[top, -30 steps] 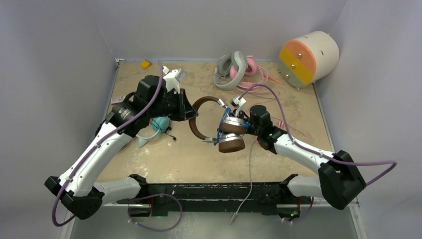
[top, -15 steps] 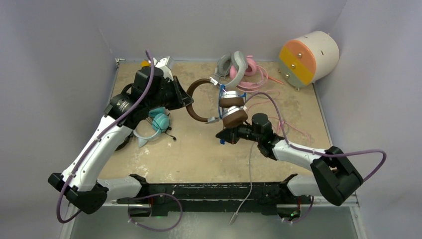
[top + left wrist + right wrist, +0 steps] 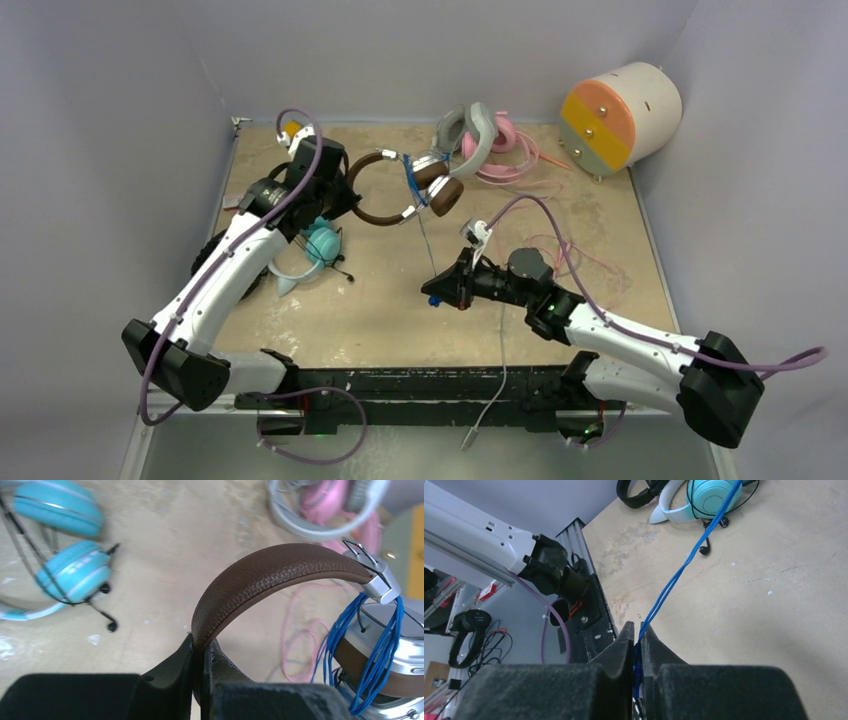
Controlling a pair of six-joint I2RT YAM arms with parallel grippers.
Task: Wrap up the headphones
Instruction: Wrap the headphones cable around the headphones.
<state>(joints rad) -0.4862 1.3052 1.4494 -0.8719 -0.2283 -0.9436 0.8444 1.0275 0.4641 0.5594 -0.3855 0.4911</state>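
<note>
Top view: see left claw (image 3: 342, 192) clamped on brown headband (image 3: 377, 219) of brown-and-silver wired headphones (image 3: 443, 190), far-centre of tan surface (image 3: 380, 310).
Left wrist: grip on headband confirmed.
Right wrist: your right claw (image 3: 638, 637) pinched shut on thin blue cable (image 3: 684, 566).

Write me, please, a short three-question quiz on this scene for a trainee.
1. True or false: the left gripper is shut on the brown headband.
2. Fill the gap: the pink headphones lie right beside the ___ pair.
3. Pick one. The right gripper pinches: A nothing; B the blue cable; C the pink headphones.

Key: 1 true; 2 grey-white; 3 B.
</note>
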